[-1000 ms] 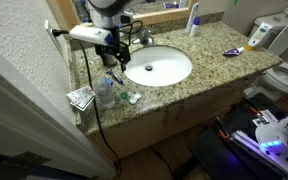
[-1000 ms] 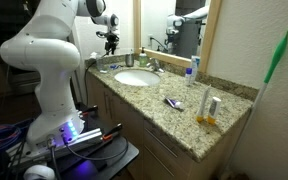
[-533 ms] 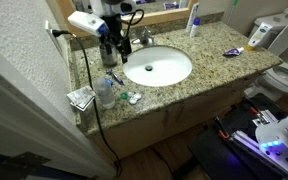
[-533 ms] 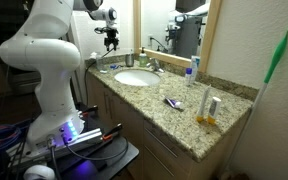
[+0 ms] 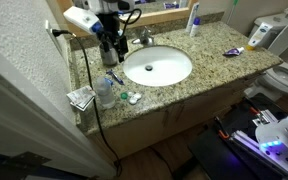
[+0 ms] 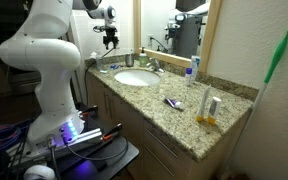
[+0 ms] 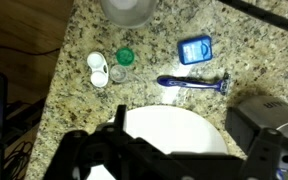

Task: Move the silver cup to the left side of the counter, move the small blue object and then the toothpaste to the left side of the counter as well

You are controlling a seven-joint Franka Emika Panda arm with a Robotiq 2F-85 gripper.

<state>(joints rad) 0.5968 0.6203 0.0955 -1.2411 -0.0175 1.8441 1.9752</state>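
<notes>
The fingers (image 5: 107,50) hang above the table (image 5: 209,60), nine o'clock of the sink (image 5: 159,68); they are wide apart. The toothpaste (image 5: 232,50) lies at three o'clock: I'd cross high, then pinch its flat faces.

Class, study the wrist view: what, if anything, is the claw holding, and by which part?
Nothing, as far as can be seen. The claw is open, and only the white sink shows between its jaws.
</notes>
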